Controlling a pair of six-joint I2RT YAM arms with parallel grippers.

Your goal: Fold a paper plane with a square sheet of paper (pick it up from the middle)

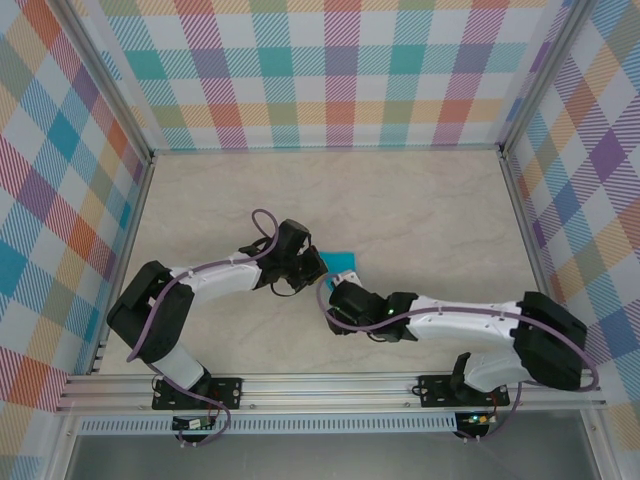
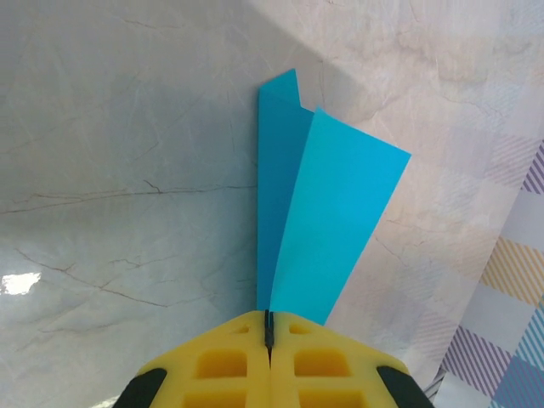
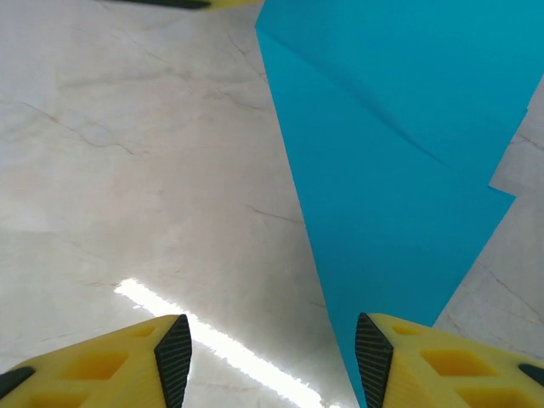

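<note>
The left end effector [image 2: 269,327], with its yellow fingers pressed together, is clamping the narrow end of the thin teal-blue square sheet of paper [image 2: 327,221], which is creased into a long wedge. In the left wrist view the wedge is fanning out from the grip toward 12 and 1 o'clock. A paler flap is lying over a darker layer.

The right end effector [image 3: 272,348] is holding its fingers apart, gripping nothing. The paper's edge is running down just beside its right-hand fingertip.

From above, the paper is hanging over the middle of the pale marble-patterned counter [image 1: 420,210], at 3 o'clock of the left end effector and 12 o'clock of the right.

Judging by the layers, the folding is looking well advanced. The wings are probably waiting to be creased and spread. Nothing here is serving as a container.
</note>
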